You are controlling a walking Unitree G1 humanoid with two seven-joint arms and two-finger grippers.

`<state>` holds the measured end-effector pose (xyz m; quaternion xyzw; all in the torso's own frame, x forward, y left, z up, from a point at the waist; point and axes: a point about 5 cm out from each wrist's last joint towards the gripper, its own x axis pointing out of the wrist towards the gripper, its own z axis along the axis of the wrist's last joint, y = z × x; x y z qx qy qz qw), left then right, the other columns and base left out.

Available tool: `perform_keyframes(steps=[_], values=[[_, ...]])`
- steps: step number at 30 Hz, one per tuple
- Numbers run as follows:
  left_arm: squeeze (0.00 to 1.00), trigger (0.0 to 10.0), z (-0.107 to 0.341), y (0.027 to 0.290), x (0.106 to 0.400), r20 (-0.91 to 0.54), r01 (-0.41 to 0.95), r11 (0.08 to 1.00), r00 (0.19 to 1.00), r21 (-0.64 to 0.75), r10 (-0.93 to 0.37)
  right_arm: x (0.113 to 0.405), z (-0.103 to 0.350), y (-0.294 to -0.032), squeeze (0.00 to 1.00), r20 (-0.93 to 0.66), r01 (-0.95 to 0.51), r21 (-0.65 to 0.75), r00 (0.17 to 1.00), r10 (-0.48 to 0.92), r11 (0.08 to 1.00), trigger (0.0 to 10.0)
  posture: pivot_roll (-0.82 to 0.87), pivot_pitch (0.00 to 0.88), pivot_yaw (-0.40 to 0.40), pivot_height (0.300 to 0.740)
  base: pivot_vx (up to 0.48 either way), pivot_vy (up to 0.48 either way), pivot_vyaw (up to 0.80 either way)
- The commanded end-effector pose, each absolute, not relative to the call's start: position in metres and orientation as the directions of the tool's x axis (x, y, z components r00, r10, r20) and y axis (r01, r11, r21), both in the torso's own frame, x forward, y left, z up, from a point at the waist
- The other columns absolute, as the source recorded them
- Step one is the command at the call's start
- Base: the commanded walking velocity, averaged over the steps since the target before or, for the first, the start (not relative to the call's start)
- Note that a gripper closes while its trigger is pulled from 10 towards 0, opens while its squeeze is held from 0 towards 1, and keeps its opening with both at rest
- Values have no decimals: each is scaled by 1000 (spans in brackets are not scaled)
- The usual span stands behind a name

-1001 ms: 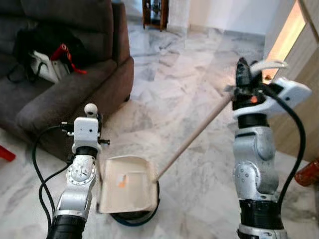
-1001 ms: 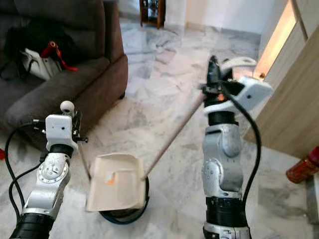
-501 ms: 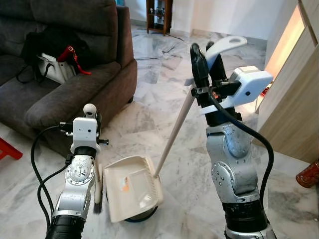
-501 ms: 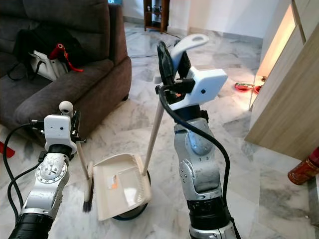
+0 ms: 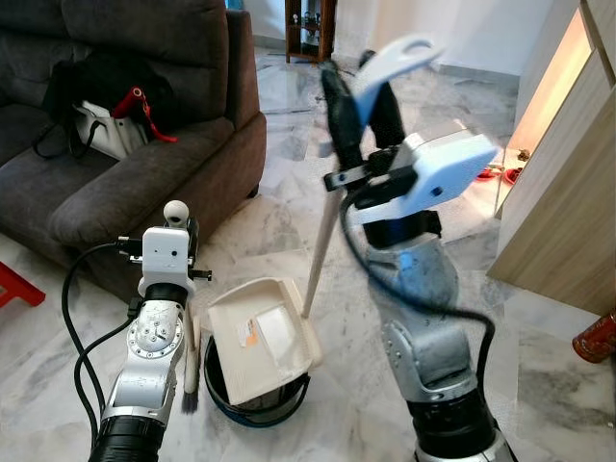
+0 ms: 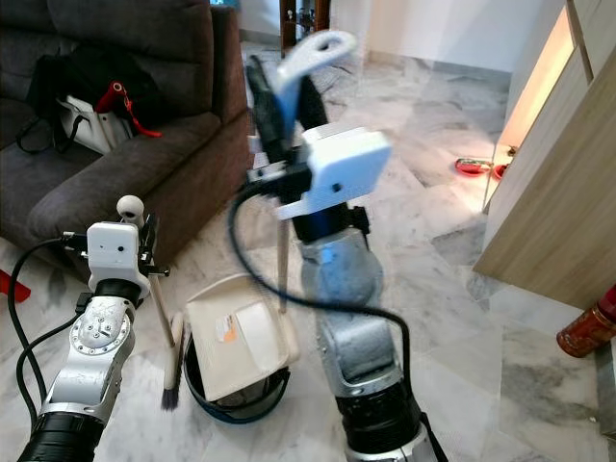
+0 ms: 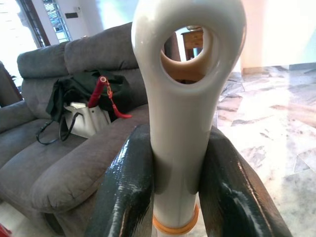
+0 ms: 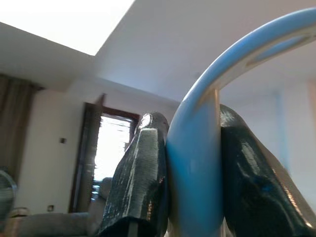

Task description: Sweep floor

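R gripper (image 5: 361, 91): raised high at 12 o'clock of the head view, fingers (image 8: 143, 182) clamped on the pale looped handle (image 5: 395, 60) of the dustpan's pole.
Dustpan pole (image 5: 318, 260): wood-coloured, near upright w/ slight tilt, running down from my R grip to the pan's back edge.
Dustpan (image 5: 262, 337): cream, tilted, lying across the top of the bin; small orange sticker on its tray.
Bin (image 5: 255, 404): dark, round, blue rim, on the floor at 6 o'clock, just under the pan.
L gripper (image 7: 173, 197): at 8 o'clock, low, fingers (image 7: 129, 187) pressed either side of the brush handle, clamped.
Brush handle (image 7: 185, 74): cream, w/ an oval hang hole at the end, orange ring lower down.
Brush (image 6: 171, 371): hangs down beside my L arm, dark bristles near the floor, just beside the bin at its 9 o'clock.
Floor (image 5: 289, 183): grey-white marble tiles.
Sofa (image 5: 125, 144): dark grey, at 10 o'clock; black bag (image 5: 96, 77) and white bag w/ red strap (image 5: 101, 130) on its seat.
Wood panel (image 5: 563, 212): at 3 o'clock.
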<state>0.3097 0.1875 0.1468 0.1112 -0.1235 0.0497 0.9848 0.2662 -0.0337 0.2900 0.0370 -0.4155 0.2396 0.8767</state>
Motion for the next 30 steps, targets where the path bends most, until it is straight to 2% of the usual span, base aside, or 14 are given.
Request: perform_keyframes(steps=[1,7,8,11,19,24,30], values=[[0,10000,157,185,310,305,-115,969,951,219,44,249,311,-29,0,821,-468,-166,421,385,868,10000,138,65,2,740,0,0,0],[0,10000,156,182,309,309,-101,966,951,239,23,239,310,-16,0,810,-540,-237,349,471,807,10000,143,68,1,740,0,0,0],[0,10000,155,182,310,308,-98,966,951,239,21,234,310,-11,0,799,-529,-312,303,520,789,10000,142,68,1,740,0,0,0],[0,10000,155,181,310,306,-93,967,952,239,15,230,308,-6,0,782,-517,-385,258,568,765,10000,140,68,3,740,0,0,0],[0,10000,155,180,310,307,-87,966,952,243,9,223,307,3,0,751,-505,-477,190,632,719,10000,145,70,3,740,0,0,0],[0,10000,155,181,310,309,-88,966,951,245,8,221,312,6,0,767,-511,-469,169,619,721,10000,153,72,2,740,0,0,0],[0,10000,156,182,310,312,-90,965,950,246,9,215,315,12,0,753,-462,-539,112,649,705,10000,159,75,0,740,0,0,0]])
